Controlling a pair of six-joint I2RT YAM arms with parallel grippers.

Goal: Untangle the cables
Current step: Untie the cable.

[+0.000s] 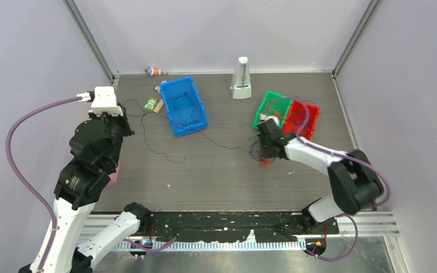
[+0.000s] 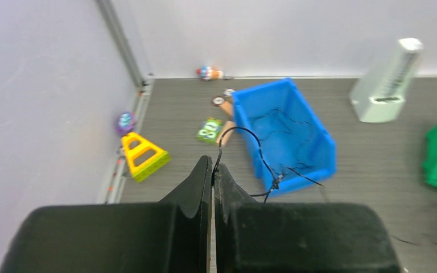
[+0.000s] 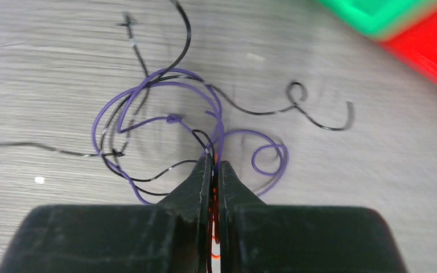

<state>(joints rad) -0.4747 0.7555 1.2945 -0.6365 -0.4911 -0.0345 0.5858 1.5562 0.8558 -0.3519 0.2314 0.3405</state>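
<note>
Right end effector (image 3: 213,166) is pinched shut at the near edge of the cables (image 3: 173,119). They are a loose knot of loops flat on the table (image 1: 216,176), just in front of the green bin (image 1: 270,108) and red bin (image 1: 304,119). A purple strand (image 3: 221,125) runs down into the closed fingers, and a bit of orange strand (image 3: 214,239) shows between them. In the right wrist view the rest of the knot lies straight ahead of the fingertips and a little left.

Left end effector (image 2: 212,170) is also shut, raised at the far left of the table, well apart from the knot. It holds a black strand (image 2: 260,149) that leaves the fingertips, arcs up and drops to the near corner of the blue bin (image 2: 284,136). There it carries a small kink or knot.

In the top view thin black wire runs on from the bin across the table toward the knot, so the long axis lies roughly left to right between the two arms. I can't tell whether it is one continuous strand.

The right arm is much the nearer. The next move likely draws the purple strand back out of the loops, away from the left arm. The black wire could snag at the bin corner.
</note>
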